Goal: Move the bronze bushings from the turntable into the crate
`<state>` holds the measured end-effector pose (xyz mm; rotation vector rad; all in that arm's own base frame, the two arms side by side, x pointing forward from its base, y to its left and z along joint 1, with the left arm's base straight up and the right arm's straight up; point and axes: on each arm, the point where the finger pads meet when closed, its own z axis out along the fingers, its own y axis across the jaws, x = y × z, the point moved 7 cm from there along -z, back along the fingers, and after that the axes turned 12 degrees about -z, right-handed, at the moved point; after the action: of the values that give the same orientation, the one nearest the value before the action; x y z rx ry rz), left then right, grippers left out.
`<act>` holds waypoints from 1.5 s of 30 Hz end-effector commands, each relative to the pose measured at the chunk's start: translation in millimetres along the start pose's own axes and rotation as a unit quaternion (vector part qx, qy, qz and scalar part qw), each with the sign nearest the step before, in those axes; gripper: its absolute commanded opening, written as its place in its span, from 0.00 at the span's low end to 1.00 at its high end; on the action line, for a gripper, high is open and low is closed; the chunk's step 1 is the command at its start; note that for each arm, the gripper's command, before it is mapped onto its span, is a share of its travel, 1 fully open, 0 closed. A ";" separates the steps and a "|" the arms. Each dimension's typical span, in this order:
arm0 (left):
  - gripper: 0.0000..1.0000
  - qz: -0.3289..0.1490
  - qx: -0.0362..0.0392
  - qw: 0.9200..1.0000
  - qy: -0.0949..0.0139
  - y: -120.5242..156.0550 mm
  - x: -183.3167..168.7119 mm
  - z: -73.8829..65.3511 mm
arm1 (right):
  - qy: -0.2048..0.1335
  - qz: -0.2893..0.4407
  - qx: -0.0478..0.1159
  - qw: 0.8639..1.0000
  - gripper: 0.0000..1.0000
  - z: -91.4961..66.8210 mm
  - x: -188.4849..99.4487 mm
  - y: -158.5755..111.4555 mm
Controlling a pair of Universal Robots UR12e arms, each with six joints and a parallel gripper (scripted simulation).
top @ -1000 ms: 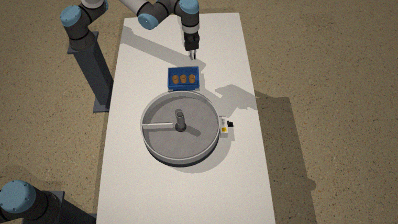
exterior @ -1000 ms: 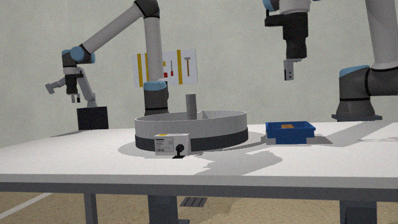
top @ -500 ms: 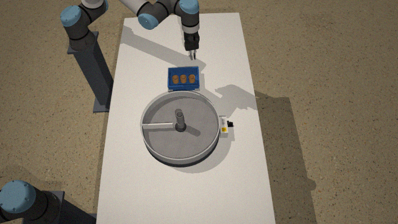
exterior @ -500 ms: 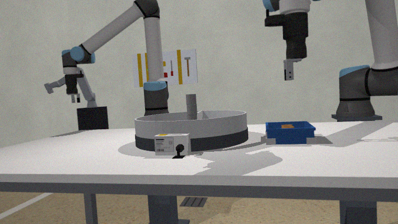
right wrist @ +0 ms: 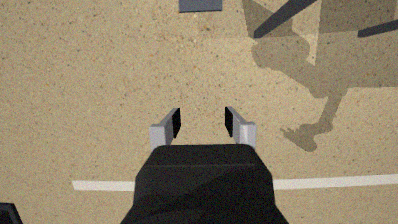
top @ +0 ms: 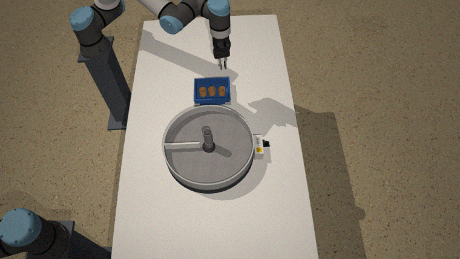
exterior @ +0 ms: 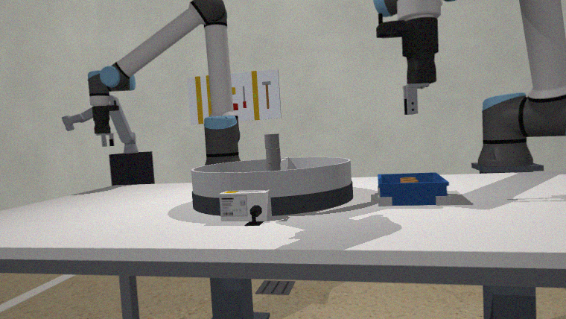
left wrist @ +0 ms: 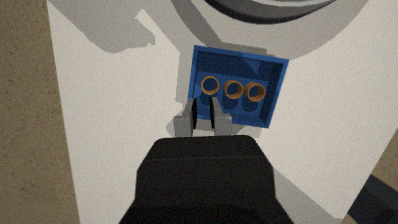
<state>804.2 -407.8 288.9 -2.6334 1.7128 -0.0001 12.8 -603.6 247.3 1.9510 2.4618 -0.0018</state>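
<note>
Nearby: control box (top: 258, 146) (exterior: 244, 206) against turntable (top: 208, 185) (exterior: 272, 184) | left hand (top: 223, 68) (left wrist: 202, 114) narrow, holding nothing | right hand (exterior: 107, 145) (right wrist: 203, 122) wide
</note>
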 end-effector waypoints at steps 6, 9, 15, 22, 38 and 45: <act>1.00 -0.001 0.001 1.000 0.003 -2.5 0.2 -21.3 | 0.000 -0.001 0.000 1.000 1.00 0.3 -0.4 0.5; 1.00 -0.001 0.001 1.000 0.003 -2.5 0.2 -22.6 | 0.000 -0.001 0.000 1.000 1.00 0.3 -0.4 0.5; 1.00 -0.001 0.000 1.000 0.000 -2.2 -0.5 -16.8 | 0.000 -0.001 0.000 1.000 1.00 0.3 -0.4 0.5; 1.00 -0.001 0.000 1.000 0.001 -1.9 -0.8 -18.3 | 0.000 -0.001 0.000 1.000 1.00 0.3 -0.4 0.5; 1.00 -0.001 0.000 1.000 0.001 -1.9 -0.9 -19.0 | 0.000 -0.001 0.000 1.000 1.00 0.3 -0.4 0.5; 1.00 -0.001 0.000 1.000 0.001 -1.9 -0.9 -19.0 | 0.000 -0.001 0.000 1.000 1.00 0.3 -0.4 0.5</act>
<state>805.0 -408.4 305.9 -2.6334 1.7127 0.0000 12.8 -603.6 247.3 1.9510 2.4618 -0.0018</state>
